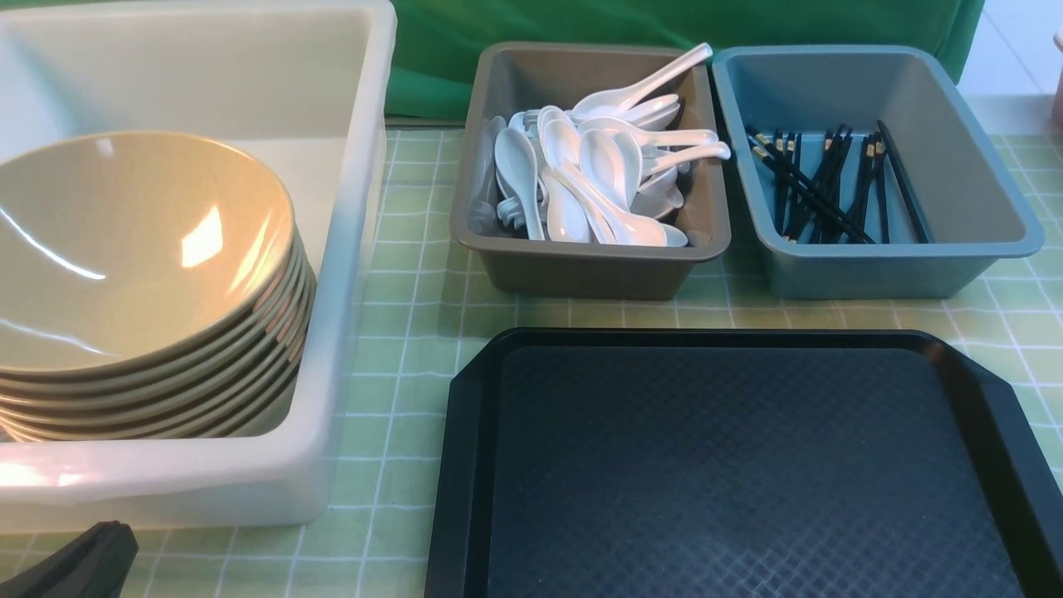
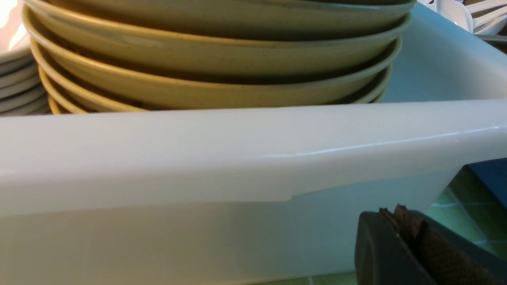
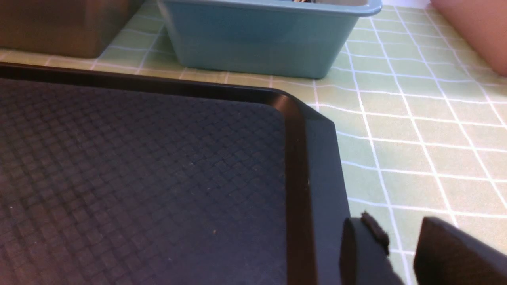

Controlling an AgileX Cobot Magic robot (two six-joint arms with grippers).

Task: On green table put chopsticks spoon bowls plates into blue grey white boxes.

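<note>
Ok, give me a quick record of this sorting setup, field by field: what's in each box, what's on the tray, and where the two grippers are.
white box: stack of tan bowls; white plates stacked beside them
grey box: pile of white spoons
blue box: black chopsticks
black tray: nothing on it in view
left gripper: shut, low outside the white box's near wall
right gripper: open, empty, over the green table by the tray's corner

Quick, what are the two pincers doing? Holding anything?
Left pincer: closed, holding nothing, by the white box.
Right pincer: open, empty, beside the tray.
</note>
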